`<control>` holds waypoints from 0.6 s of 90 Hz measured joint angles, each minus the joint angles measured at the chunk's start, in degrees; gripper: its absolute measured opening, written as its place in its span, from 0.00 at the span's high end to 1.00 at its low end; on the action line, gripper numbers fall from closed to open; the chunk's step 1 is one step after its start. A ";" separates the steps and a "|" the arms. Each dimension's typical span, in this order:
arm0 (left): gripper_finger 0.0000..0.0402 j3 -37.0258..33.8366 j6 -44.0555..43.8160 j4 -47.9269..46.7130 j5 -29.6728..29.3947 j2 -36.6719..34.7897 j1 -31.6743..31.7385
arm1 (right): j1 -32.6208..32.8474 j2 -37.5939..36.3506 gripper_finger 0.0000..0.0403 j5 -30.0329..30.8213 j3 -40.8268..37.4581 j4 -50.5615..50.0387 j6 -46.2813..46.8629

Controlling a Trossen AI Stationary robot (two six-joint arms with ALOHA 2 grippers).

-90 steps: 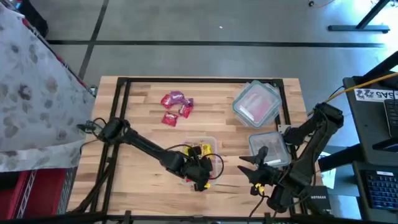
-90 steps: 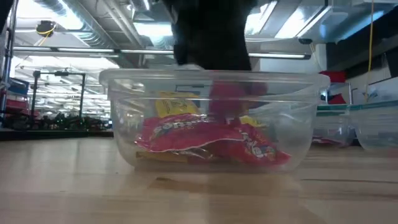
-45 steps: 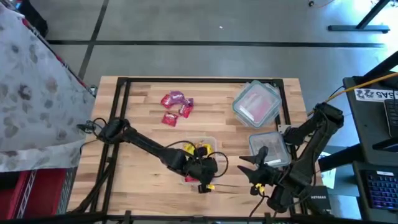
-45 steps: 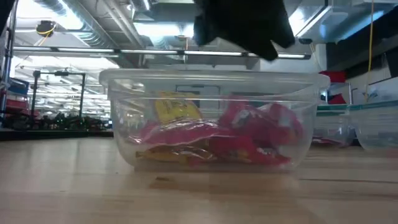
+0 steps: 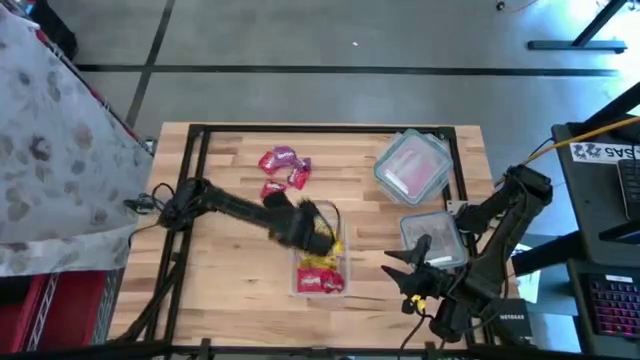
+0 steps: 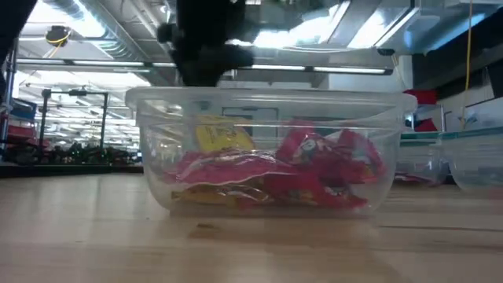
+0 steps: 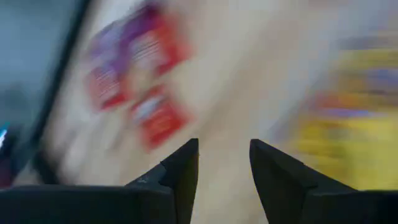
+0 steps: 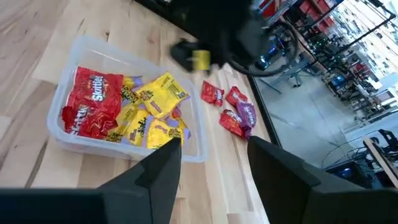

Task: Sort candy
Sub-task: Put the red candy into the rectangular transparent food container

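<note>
Left gripper (image 5: 318, 228) over the tub's (image 5: 322, 275) far end, jaws apart and empty. Ahead of the jaws, loose candy (image 5: 284, 172) on the table (image 5: 225, 270), packets' long axes mixed, blurred in the left wrist view. Behind them, red and yellow sweets in the tub. Right gripper (image 5: 400, 265) parked beside it, jaws apart.

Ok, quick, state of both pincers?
Left pincer: open, empty, above the table beside the loose candy.
Right pincer: open, empty, waiting.

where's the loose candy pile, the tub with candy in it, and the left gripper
loose candy pile (image 5: 284, 171), high view, middle of the cluster
tub with candy (image 5: 345, 268), high view, right rim
left gripper (image 7: 224, 163), left wrist view, between its open fingertips
</note>
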 joint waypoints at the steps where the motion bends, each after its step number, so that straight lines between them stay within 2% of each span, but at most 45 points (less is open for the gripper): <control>1: 0.68 -0.01 -0.53 -0.55 0.00 0.00 0.67 | 0.00 0.00 0.57 0.00 0.00 0.00 -0.03; 25: 0.68 -0.44 14.51 4.59 7.13 -0.74 15.31 | 0.00 0.00 0.57 -0.04 0.00 -0.07 -1.56; 38: 0.68 -1.14 18.50 6.96 10.69 -0.78 21.15 | 0.00 0.00 0.57 -0.08 0.00 -0.35 -1.58; 54: 0.68 -4.65 20.68 15.05 15.26 -0.78 26.79 | 0.00 0.00 0.57 -0.10 0.00 -0.49 -1.58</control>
